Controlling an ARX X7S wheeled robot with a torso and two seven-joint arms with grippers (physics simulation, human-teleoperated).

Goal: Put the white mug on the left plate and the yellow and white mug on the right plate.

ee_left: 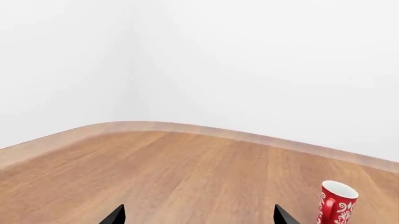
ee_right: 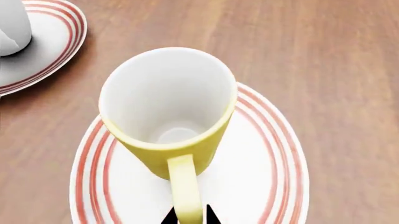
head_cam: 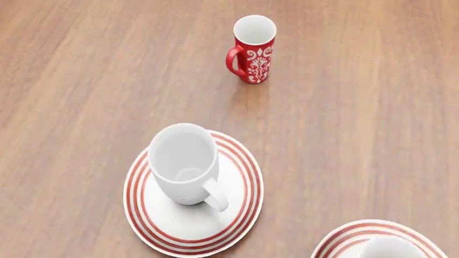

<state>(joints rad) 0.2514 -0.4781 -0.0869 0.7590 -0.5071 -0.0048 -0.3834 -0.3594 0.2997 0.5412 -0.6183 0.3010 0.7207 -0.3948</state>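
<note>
The white mug (head_cam: 183, 164) stands upright on the left plate (head_cam: 240, 212), its handle toward the camera. In the right wrist view the yellow and white mug (ee_right: 168, 116) stands on the right plate (ee_right: 262, 177), and my right gripper (ee_right: 188, 217) is shut on its yellow handle, one fingertip pressed against each side. The white mug's edge (ee_right: 12, 23) and the left plate (ee_right: 53, 42) show beyond it. Only a slice of the right plate (head_cam: 358, 232) reaches the head view's bottom edge. My left gripper (ee_left: 199, 217) hangs open over bare wood, holding nothing.
A slim red mug with a white pattern (head_cam: 252, 49) stands upright farther back on the wooden table (head_cam: 86, 80); it also shows beside the left gripper (ee_left: 337, 203). The table's rounded far edge (ee_left: 156, 127) meets a white wall.
</note>
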